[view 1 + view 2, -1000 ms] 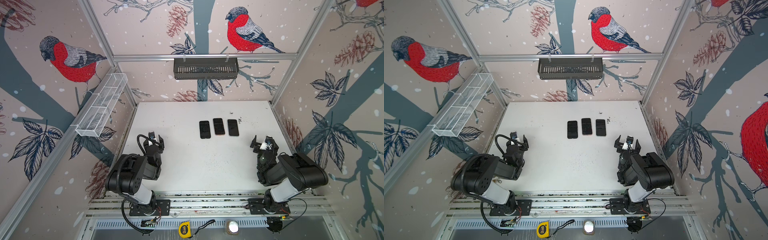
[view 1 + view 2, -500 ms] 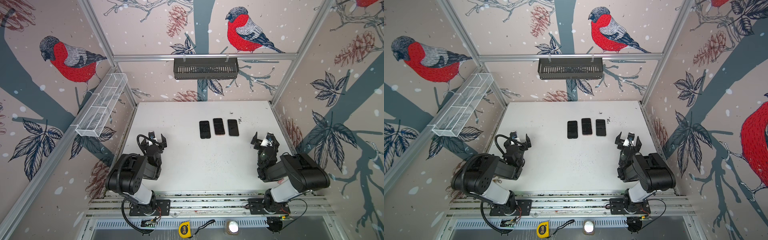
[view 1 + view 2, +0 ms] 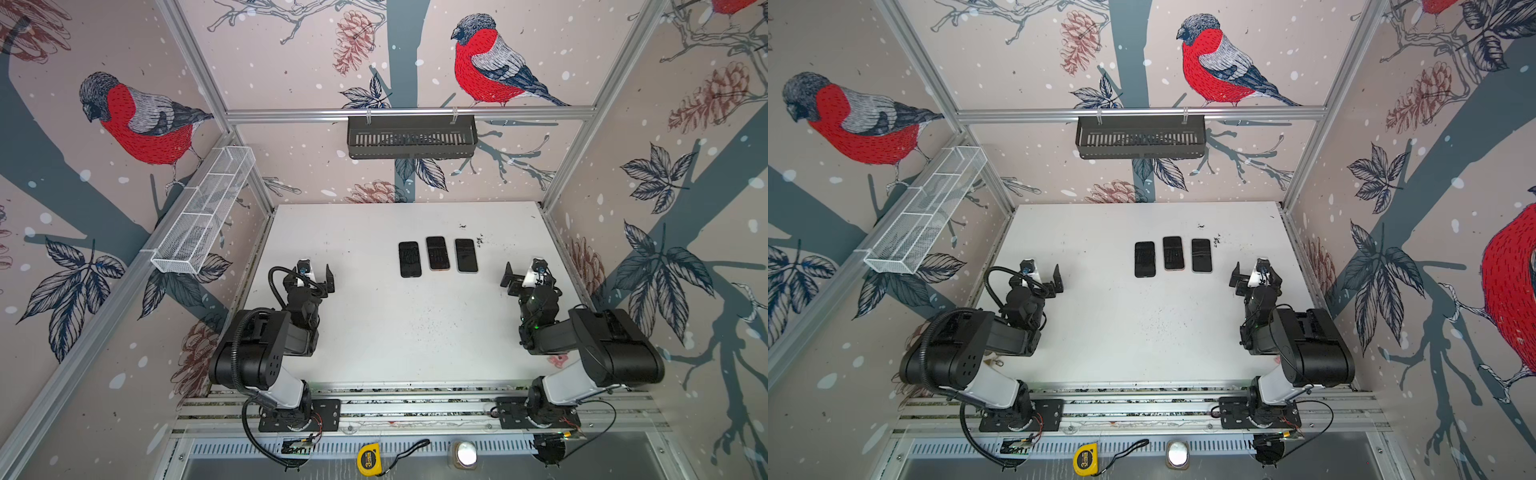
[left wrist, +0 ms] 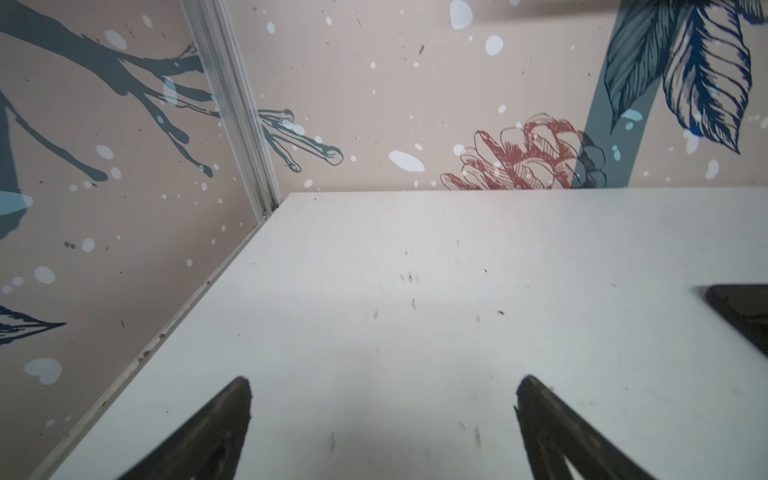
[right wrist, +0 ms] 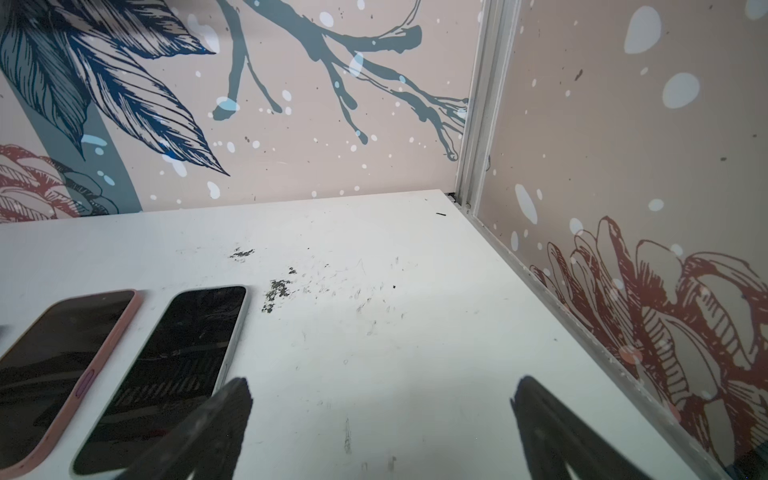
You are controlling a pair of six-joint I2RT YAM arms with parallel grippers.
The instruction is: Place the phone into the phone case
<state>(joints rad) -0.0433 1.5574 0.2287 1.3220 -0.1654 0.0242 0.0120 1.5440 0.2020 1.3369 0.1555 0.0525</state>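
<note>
Both arms crouch folded, elbows back, nearer than the phones (image 3: 437,253). Left gripper (image 3: 308,277) and right gripper (image 3: 530,279) point forward either side of them — fingers spread wide, empty. The three phones lie flat, side by side, untouched; the case cannot be told apart.

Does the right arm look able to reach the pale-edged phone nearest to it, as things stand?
Probably yes. The right gripper is open and holds nothing. Only bare table lies between it and the pale-edged phone, which lies flat close by.

table (image 3: 374,332) white | phone or case (image 5: 93,374) pink | wall (image 3: 291,62) beige, red-bird and pinecone print | basket (image 3: 411,137) black
</note>
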